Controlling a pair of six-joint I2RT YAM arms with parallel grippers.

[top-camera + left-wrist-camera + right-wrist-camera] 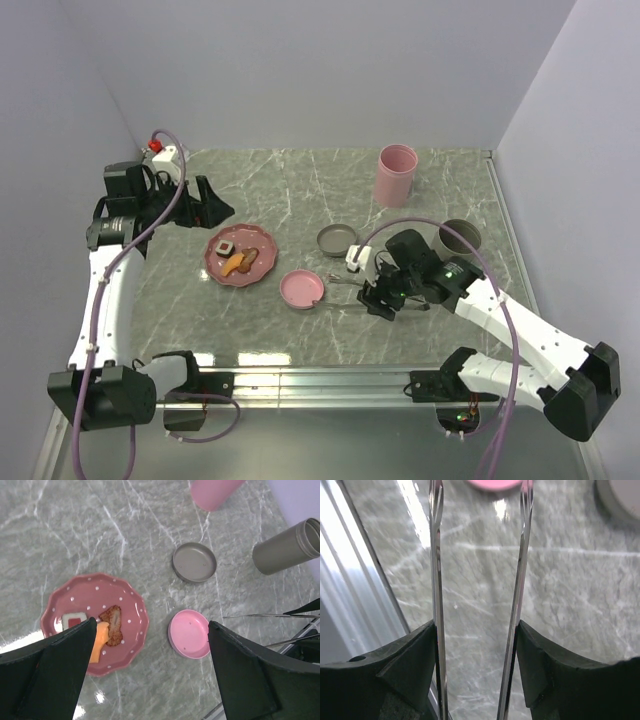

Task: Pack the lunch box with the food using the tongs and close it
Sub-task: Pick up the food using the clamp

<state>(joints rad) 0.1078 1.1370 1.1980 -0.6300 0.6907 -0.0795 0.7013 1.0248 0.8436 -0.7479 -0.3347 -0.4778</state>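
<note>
Grey marble table (300, 190), pale walls all round. The left gripper (208, 203) hangs wide open by the pink dotted plate (213, 259). The right gripper (383, 298) is pinching the long, thin silver tongs (436, 580) just right of the plate. The food (112, 625) sits on the plate: a white-and-dark roll slice (74, 621) and some brown-orange bits.

Bright overhead light; glare streaks the table (412, 507).

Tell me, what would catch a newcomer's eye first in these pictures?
At the front right, the right hand grips long silver tongs. To its left, a pink dotted plate carries a few food pieces, and a tall pink container stands at the back.
</note>
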